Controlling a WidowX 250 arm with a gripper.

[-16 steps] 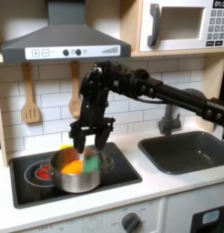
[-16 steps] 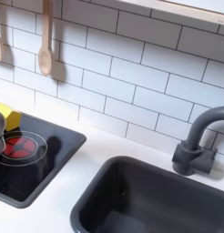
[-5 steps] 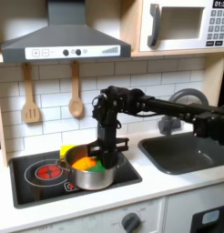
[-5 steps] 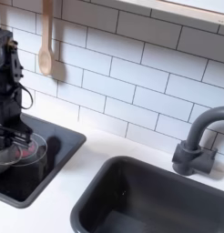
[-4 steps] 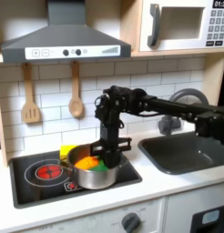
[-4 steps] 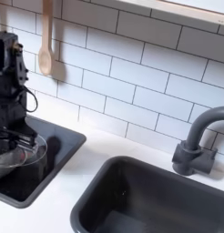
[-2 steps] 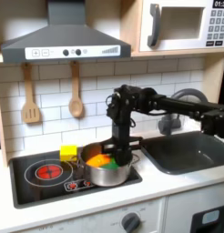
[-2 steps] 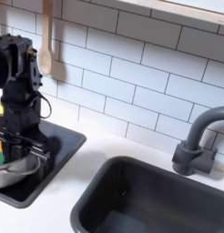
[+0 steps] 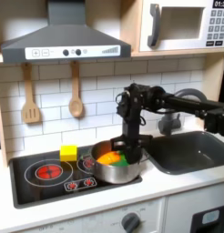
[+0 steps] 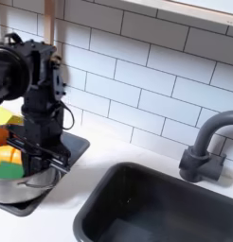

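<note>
1. The black tool (image 9: 132, 146) points straight down, its fingers closed inside the right side of a round, shiny metal pot (image 9: 109, 169), as the first exterior view shows it; in the second exterior view the tool (image 10: 40, 144) reaches down inside the pot's (image 10: 28, 184) edge.
2. The pot sits at the right edge of the black stovetop (image 9: 41, 175), partly over the white table (image 9: 168, 182), in the first exterior view.
3. Inside the pot lie an orange piece (image 9: 107, 157) and a green piece (image 9: 121, 160).
4. A yellow block (image 9: 68, 152) rests on the stovetop just to the first exterior view's left of the pot, beside a red burner ring (image 9: 46, 169).
5. A dark grey sink (image 9: 191, 148) lies to the first exterior view's right, with a grey tap (image 10: 202, 151) behind it.
6. A slotted wooden spatula and a wooden spoon hang on the white tiled wall.
</note>
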